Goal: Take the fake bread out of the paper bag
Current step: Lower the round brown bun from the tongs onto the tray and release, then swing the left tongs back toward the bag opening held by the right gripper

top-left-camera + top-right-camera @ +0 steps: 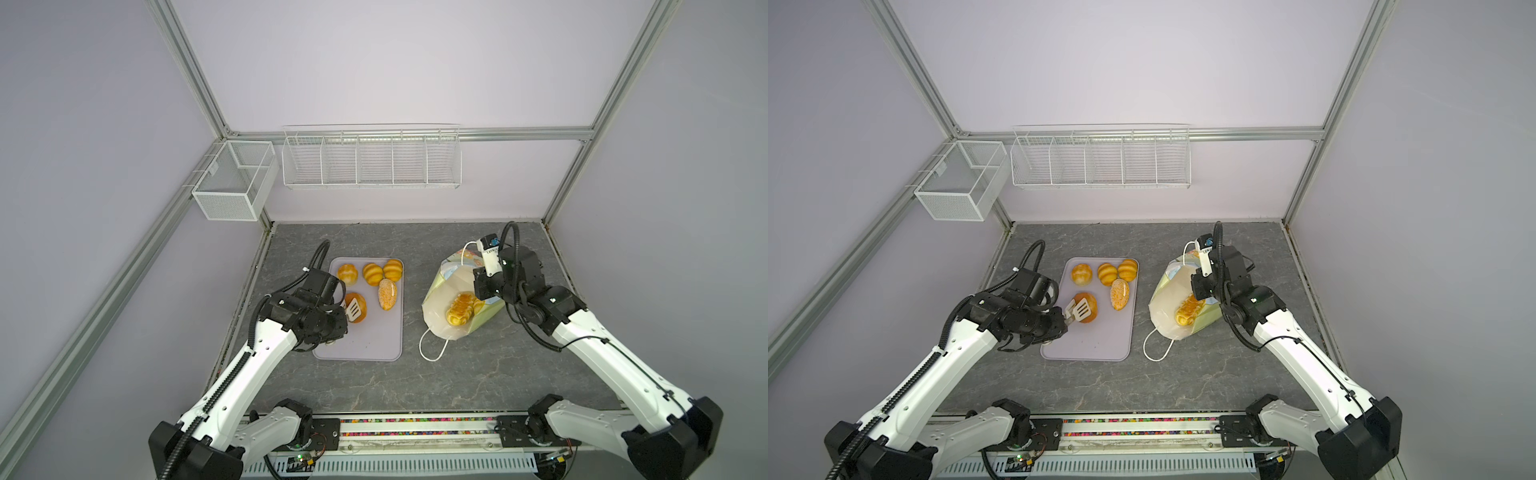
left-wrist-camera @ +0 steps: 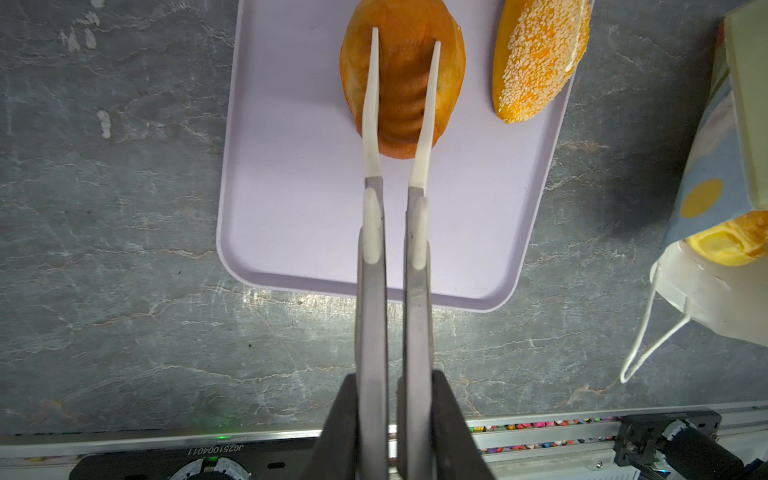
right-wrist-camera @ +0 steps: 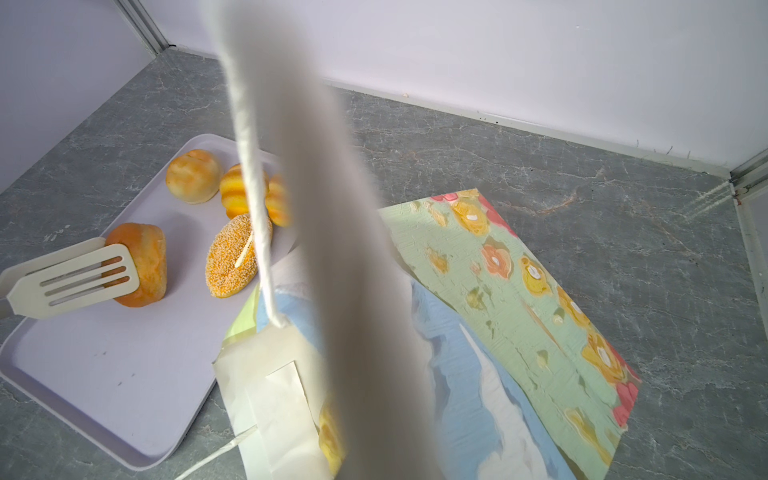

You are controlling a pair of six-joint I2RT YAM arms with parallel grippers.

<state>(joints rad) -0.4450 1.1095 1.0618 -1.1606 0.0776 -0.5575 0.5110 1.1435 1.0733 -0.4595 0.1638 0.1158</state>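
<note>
Left claw [image 2: 395, 384] clamps tongs [image 2: 372, 232] on the brown bun [image 2: 401, 91]; glossy, it could squirt free; right claw [image 1: 485, 253] tightly pinches the handle [image 3: 255, 187] of the paper bag [image 1: 440, 299]; loaf [image 1: 459, 309] may spill.

The bag [image 1: 440, 307] lies on its side right of the tray [image 1: 361, 340], its white mouth gaping toward the tray with a ridged loaf [image 1: 460, 308] inside. At the tray's far end sit a pale bun [image 1: 347, 274] and two touching ridged buns [image 1: 374, 274]. A speckled oval [image 1: 387, 294] lies by its right rim, and a brown bun [image 1: 361, 309] stands on edge mid-tray.
</note>
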